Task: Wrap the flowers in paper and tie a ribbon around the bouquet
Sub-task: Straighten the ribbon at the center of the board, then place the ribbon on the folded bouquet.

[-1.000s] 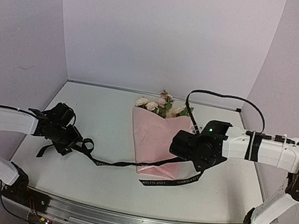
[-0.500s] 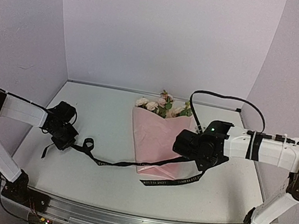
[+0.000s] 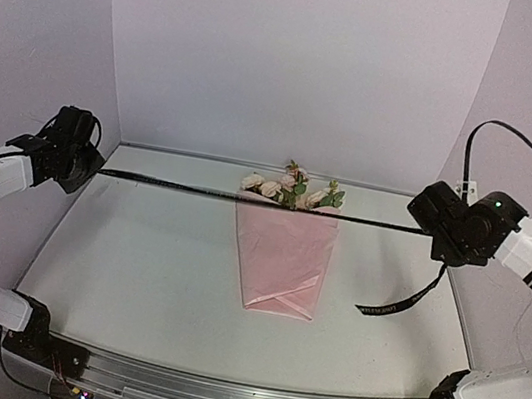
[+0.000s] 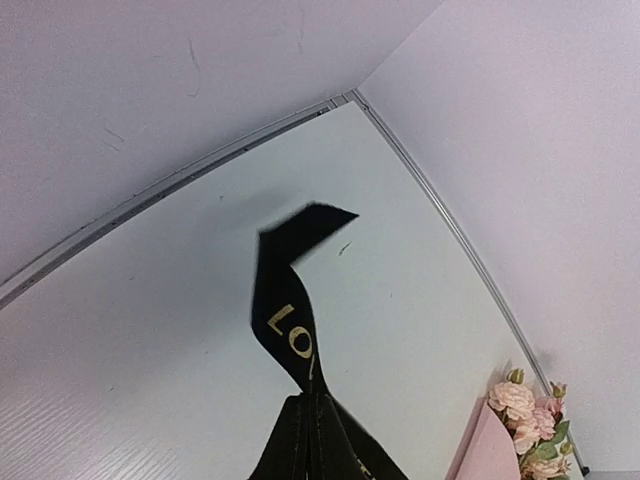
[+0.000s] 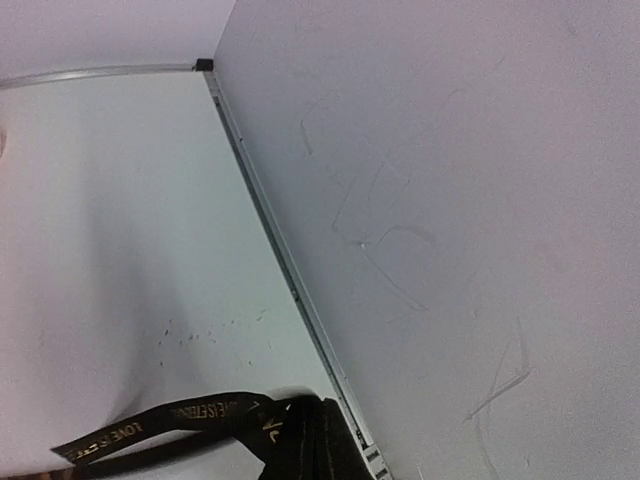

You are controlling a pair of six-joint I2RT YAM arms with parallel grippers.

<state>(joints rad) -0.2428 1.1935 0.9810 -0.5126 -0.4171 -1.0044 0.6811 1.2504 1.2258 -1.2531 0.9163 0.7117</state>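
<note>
We stretch the ribbon (image 3: 197, 189) tight between our left fingers (image 3: 87, 168) at 9 o'clock and our right fingers (image 3: 430, 231) at 3 o'clock. Both pinch it shut. The bouquet (image 3: 285, 238) lies mid-desk (image 3: 133, 270), with the flowers (image 3: 288, 191) at 12. The paper (image 3: 280, 273) looks wrapped, so we think tying comes now. Next the ribbon must come down around the paper's narrow end, toward 6. We cannot tell if the ribbon touches the flowers. The wrist views show our fingertips.
</note>
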